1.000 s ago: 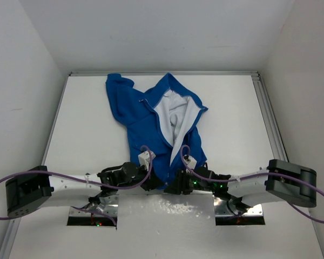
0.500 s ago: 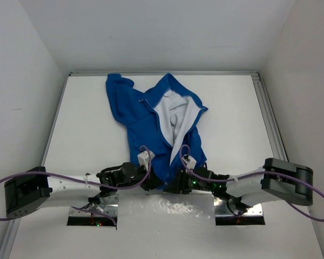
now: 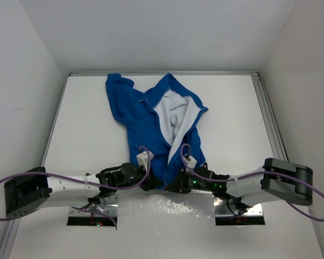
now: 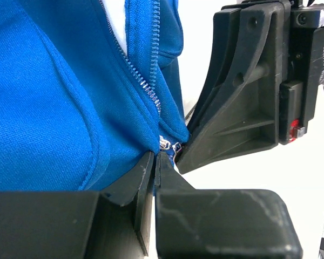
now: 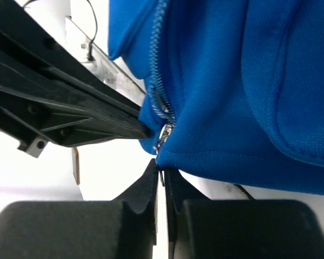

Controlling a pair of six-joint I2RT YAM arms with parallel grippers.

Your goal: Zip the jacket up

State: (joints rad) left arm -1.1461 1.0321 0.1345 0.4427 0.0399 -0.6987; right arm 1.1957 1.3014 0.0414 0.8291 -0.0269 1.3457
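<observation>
Two grippers meet at the near hem of the jacket (image 3: 151, 121), and we place everything else from that jacket. In the top view it lies spread on the white table (image 3: 232, 118), its hood end at the far side and its hem toward the arm bases. Its front is parted in the upper half, showing the white lining (image 3: 175, 116). The left gripper (image 3: 151, 182) sits at the hem's left side of the front opening. The right gripper (image 3: 175, 186) sits just beside it on the opening's right side. Both arms reach inward to the hem.

From the left wrist camera we see blue fleece filling the upper left, with the silver zipper teeth (image 4: 146, 81) running down the jacket's front edge to the hem. At the bottom of that line a small silver metal piece (image 4: 164, 144) shows. The left fingers (image 4: 143, 170) are pressed together right under it, clenched on the jacket's hem corner. The other gripper's black finger stands just to the right of the corner, touching it or nearly so.

From the right wrist camera the jacket covers the upper right. Its zipper slider (image 5: 161, 105) hangs just above the hem corner. The right fingers (image 5: 175, 186) are pinched tight on the hem edge directly below the slider, only a thin slit between them. The left gripper's black body lies close beside the corner, to its left.
</observation>
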